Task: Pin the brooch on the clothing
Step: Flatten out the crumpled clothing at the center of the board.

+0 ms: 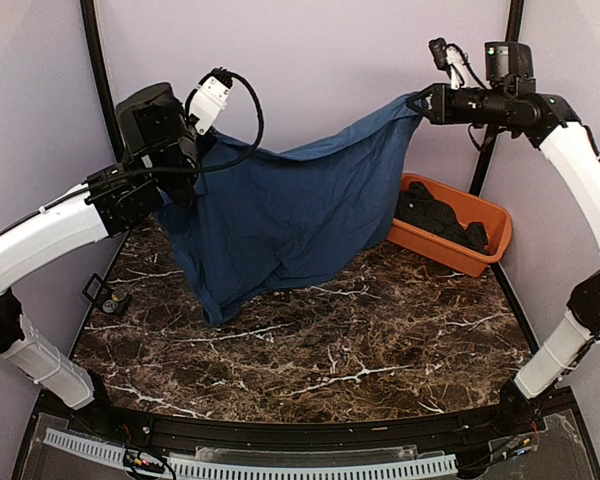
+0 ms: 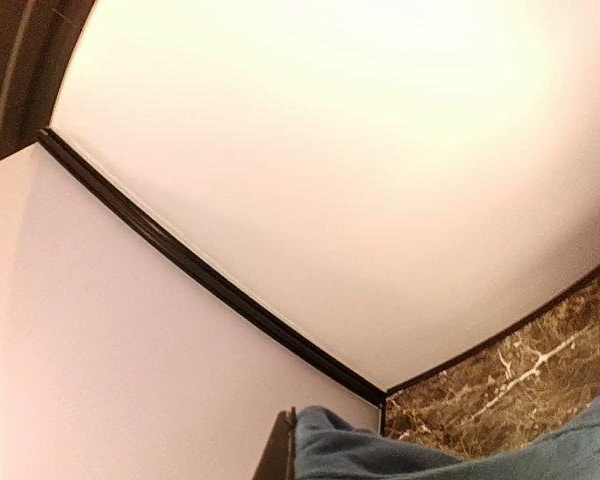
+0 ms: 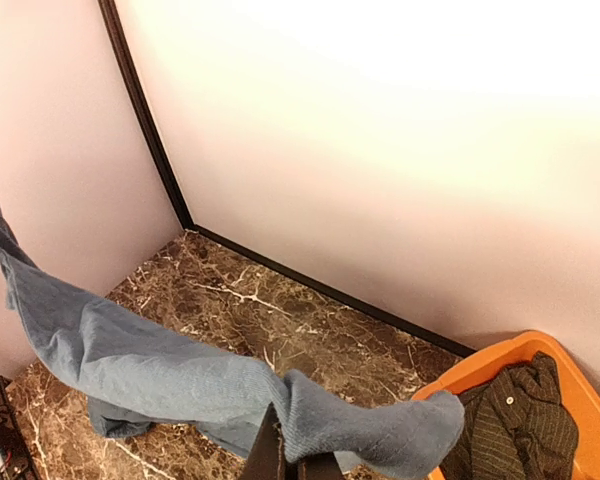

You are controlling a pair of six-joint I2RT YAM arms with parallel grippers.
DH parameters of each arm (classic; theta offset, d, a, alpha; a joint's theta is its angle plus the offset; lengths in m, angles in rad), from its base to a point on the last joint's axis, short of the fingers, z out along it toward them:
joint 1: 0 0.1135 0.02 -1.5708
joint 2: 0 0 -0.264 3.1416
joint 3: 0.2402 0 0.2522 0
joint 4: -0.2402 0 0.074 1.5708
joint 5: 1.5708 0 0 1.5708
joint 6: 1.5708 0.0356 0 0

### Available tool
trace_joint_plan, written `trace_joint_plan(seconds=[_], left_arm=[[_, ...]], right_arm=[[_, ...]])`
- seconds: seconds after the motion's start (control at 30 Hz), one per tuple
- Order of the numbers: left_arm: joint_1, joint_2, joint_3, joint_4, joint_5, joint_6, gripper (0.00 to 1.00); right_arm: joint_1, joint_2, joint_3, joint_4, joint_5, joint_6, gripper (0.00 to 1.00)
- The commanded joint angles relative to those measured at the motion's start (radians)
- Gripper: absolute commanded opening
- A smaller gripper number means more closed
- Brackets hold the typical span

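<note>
Dark blue T-shirt up in the air above the table, stretched between the two arms. Long axis running left to right and climbing toward the right, with the top edge sagging a little in the middle. Loose bulk hanging below that line, lowest point down at the left and reaching the table there; touching or just above it, hard to tell.

Left gripper closed tight on the left end of the shirt, a bunched fold of blue cloth lying against one dark finger in the left wrist view. Right gripper also closed tight, pinching the right end up high. In the right wrist view the cloth is draped over the fingers and trails off to the left in a long twisted band.

Orange tub at the far right corner of the table, under the raised right end of the shirt. Inside it, a heap of dark clothes – one piece finely striped, with small pale buttons.
</note>
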Motion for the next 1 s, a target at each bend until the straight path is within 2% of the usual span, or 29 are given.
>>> trace_joint_plan(seconds=[0.0, 0.07, 0.17, 0.23, 0.33, 0.43, 0.53, 0.7, 0.77, 0.97], left_arm=[[-0.077, -0.091, 0.026, 0.568, 0.012, 0.5, 0.01], [-0.149, -0.103, 0.034, 0.622, 0.056, 0.569, 0.01], [-0.194, -0.095, 0.035, 0.692, 0.092, 0.677, 0.01], [-0.213, -0.075, 0.023, 0.803, 0.113, 0.769, 0.01], [-0.208, -0.03, 0.038, 0.962, 0.121, 0.848, 0.01], [-0.155, 0.013, 0.095, 1.026, 0.08, 0.87, 0.01], [-0.03, 0.042, 0.126, 0.98, 0.064, 0.801, 0.01], [0.17, 0.072, 0.146, 0.691, 0.129, 0.449, 0.01], [0.232, 0.12, 0.197, 0.654, 0.188, 0.378, 0.01], [0.279, 0.305, 0.486, 0.625, 0.408, 0.415, 0.01]], right_arm=[[0.018, -0.144, -0.041, 0.08, -0.024, -0.008, 0.0], [0.024, -0.216, -0.095, 0.135, -0.046, 0.004, 0.0], [0.035, -0.299, -0.16, 0.205, -0.074, 0.017, 0.0], [0.04, -0.342, -0.195, 0.241, -0.065, 0.027, 0.0], [0.04, -0.344, -0.212, 0.238, 0.048, 0.032, 0.0], [0.04, -0.288, -0.192, 0.188, 0.211, 0.019, 0.0], [0.024, -0.215, -0.187, 0.19, 0.281, 0.006, 0.0], [-0.045, -0.055, -0.106, 0.231, 0.281, 0.022, 0.0], [-0.066, 0.031, -0.006, 0.232, 0.263, 0.02, 0.0], [-0.103, 0.256, 0.393, 0.22, 0.153, -0.018, 0.0]])
